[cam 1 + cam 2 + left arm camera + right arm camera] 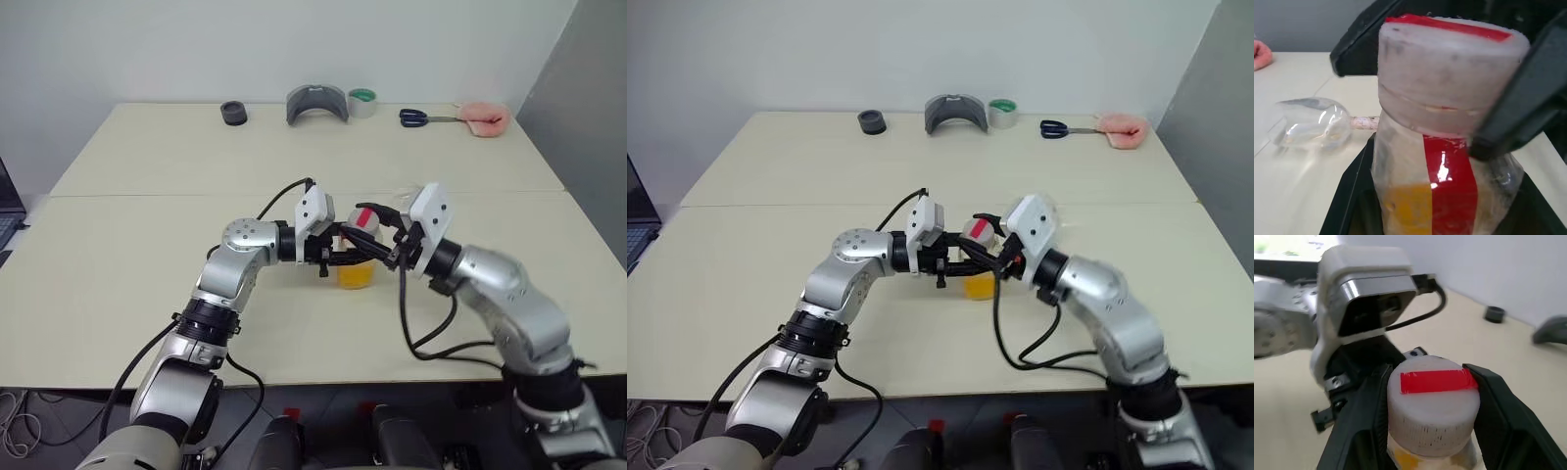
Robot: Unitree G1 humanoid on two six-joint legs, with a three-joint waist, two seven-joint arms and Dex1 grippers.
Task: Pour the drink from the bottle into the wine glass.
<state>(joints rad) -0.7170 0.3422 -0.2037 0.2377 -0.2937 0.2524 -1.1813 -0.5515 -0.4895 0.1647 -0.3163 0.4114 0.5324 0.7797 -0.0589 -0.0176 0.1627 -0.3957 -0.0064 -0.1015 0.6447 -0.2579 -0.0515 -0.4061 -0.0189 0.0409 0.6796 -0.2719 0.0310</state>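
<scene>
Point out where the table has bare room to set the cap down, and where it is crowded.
Bare room: the wide stretch between the far-edge row, from the black ring to the scissors, and the arms, plus both side areas of the table. Crowded: the middle, where the left gripper holds the bottle, the right gripper clasps its cap.

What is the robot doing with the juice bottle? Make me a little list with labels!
bottle: upright, held at the body by the left gripper
cap: still on, white with red strip; right gripper fingers on both sides of it
drink: orange, low in the bottle
wine glass: lying on its side on the table, no drink in it
step: about to open the cap, probably
</scene>
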